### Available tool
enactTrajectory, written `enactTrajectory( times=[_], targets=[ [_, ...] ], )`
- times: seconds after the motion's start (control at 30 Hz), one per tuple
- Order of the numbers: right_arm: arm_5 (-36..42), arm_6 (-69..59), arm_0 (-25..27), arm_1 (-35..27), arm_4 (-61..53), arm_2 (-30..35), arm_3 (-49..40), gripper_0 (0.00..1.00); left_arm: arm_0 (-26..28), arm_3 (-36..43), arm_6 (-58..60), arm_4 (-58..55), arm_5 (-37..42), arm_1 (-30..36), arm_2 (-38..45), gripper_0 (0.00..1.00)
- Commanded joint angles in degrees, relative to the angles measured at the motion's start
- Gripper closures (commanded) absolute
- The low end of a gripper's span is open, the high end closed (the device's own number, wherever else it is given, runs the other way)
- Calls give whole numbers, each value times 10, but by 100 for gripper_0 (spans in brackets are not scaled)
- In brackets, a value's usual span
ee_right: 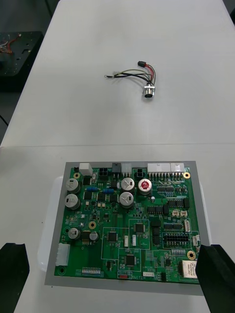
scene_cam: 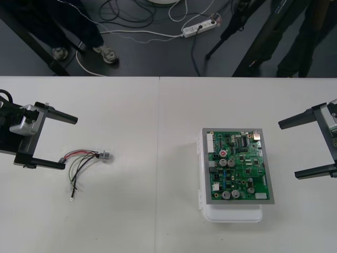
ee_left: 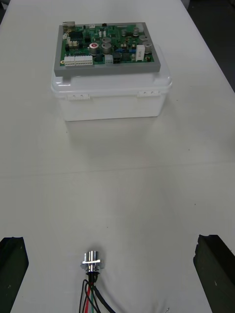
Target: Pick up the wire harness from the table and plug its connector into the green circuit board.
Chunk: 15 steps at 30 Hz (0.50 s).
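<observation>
The wire harness [scene_cam: 83, 161] lies on the table's left half. Its small black plug [scene_cam: 63, 159] is at the left end and its round metal socket [scene_cam: 104, 156] at the right. My left gripper [scene_cam: 70, 143] is open just left of the harness, and its lower finger [scene_cam: 50, 164] is well above the plug. In the left wrist view the socket [ee_left: 92, 259] lies between the wide-apart fingers [ee_left: 11, 266]. The green circuit board [scene_cam: 237, 166] sits on its white base [scene_cam: 231, 213] at the right. My right gripper [scene_cam: 287, 150] hangs open beside the board.
A seam [scene_cam: 159, 158] divides the table into two halves between harness and board. In the right wrist view the board [ee_right: 129, 217] is close below that gripper and the harness [ee_right: 134, 76] lies farther off. The table's far edge [scene_cam: 168, 77] borders dark floor with cables.
</observation>
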<state>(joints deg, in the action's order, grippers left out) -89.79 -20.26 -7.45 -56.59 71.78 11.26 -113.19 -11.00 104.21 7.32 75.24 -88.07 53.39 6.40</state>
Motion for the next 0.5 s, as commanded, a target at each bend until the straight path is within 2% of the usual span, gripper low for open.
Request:
enactTrajectory(
  times=[0.03,0.5],
  targets=[
    [-2,4,-16,1,3,19,-1,0,7,7,38,3,-19,24,12,0],
    [-2,4,-16,1,3,19,-1,0,7,7,38,3,-19,24,12,0]
  ],
)
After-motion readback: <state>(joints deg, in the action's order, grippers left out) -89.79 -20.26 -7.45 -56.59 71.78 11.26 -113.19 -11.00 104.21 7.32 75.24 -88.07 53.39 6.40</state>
